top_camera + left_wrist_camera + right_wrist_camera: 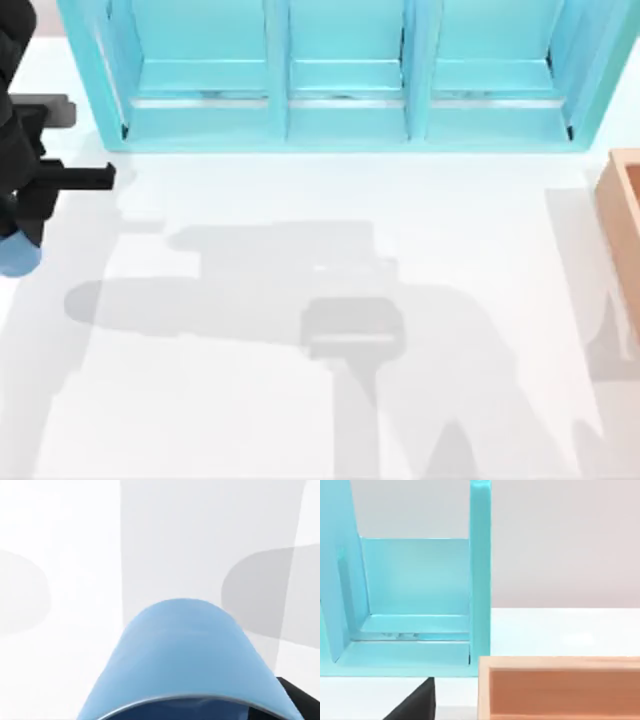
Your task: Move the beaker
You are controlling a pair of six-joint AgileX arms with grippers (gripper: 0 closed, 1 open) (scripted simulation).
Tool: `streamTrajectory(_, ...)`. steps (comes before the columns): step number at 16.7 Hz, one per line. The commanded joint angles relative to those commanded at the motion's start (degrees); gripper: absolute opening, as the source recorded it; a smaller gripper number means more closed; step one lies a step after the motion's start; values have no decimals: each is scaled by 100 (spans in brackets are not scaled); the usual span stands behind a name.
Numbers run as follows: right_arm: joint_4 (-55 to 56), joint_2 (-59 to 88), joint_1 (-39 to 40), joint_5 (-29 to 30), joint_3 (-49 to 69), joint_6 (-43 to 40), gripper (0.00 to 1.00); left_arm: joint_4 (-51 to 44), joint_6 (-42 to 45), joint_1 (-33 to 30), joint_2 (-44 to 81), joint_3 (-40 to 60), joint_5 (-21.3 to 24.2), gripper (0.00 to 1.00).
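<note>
The blue beaker (pixel 16 262) peeks out from under my left arm at the table's far left edge. My left gripper (pixel 20 236) reaches over it from above and is shut on the beaker. Up close in the left wrist view, the beaker (pixel 182 655) tapers away from the camera with its round rim nearest. One dark fingertip (pixel 301 699) shows beside the rim, and the white tabletop lies some way beyond. A dark part of my right gripper (pixel 414 705) sits low in the right wrist view, near the wooden box.
A teal shelf unit (pixel 340 100) with three open bays spans the back of the table; one bay of the teal shelf unit (pixel 415 605) faces the right wrist camera. A wooden box (pixel 625 225) stands at the right edge, and the wooden box (pixel 560 687) is open-topped.
</note>
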Motion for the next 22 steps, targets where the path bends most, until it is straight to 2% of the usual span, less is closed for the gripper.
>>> streamTrajectory(7,0,0,0,0,0,0,100,20,172,138,-121,-128,-16,0)
streamTrajectory(15,0,0,0,0,0,0,100,1285,316,306,255,-1018,-6,0)
streamTrajectory(20,0,0,0,0,0,0,100,1386,328,321,273,-1086,5,0)
streamTrajectory(22,0,0,0,0,0,0,100,1386,328,321,273,-1086,5,15)
